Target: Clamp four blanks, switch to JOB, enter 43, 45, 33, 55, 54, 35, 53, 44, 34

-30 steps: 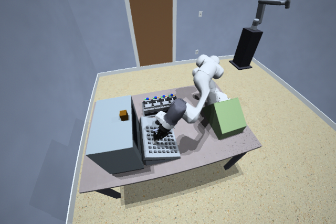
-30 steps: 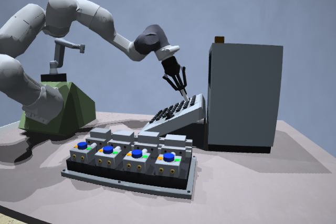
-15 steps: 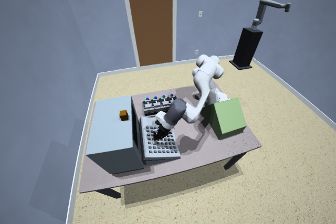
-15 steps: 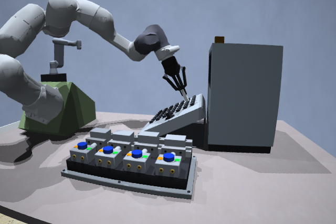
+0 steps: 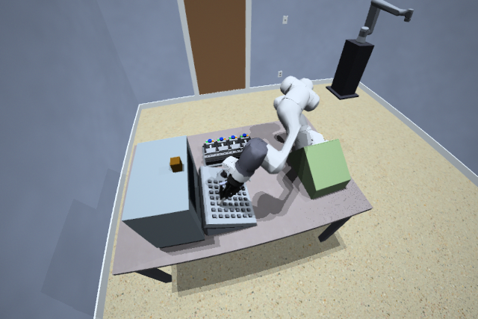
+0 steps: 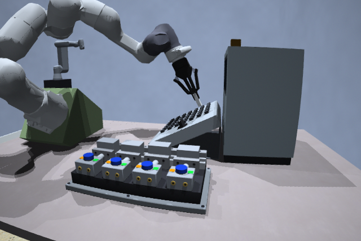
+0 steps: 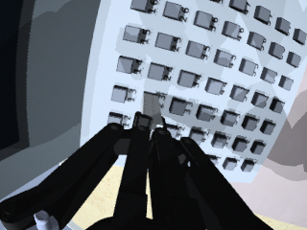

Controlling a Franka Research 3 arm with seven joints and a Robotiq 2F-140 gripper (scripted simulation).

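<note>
You see the tool (image 5: 224,193) (image 6: 194,95) (image 7: 148,105) with its fingers together, above the sloping key panel (image 5: 249,221) (image 6: 193,127) (image 7: 100,72). A slim pale piece reaches out beyond the fingertips, down to the keys; you cannot tell if it is a part of the fingers, or if it touches the key under it. The name of this key is partly hidden for you. Around the tip of the tool, no key shows a light to you.

The black selector (image 5: 223,173) (image 6: 181,123) stands on the same panel, near the tool and apart from it; its setting you cannot read. Lower than the tool and well apart from it, the four vise stations (image 5: 228,155) (image 6: 136,198) stand on the desk (image 5: 278,238) (image 6: 262,209) (image 7: 293,178). On their valve blocks, you see the amber lenses and the green lenses bright beside the blue knobs. The blanks you cannot surely distinguish from the pale jaws. Beside the tool, the tall cabinet (image 5: 157,180) (image 6: 262,101) carries the lamp (image 5: 175,163) (image 6: 235,42), which looks dark brown, not glowing.
</note>
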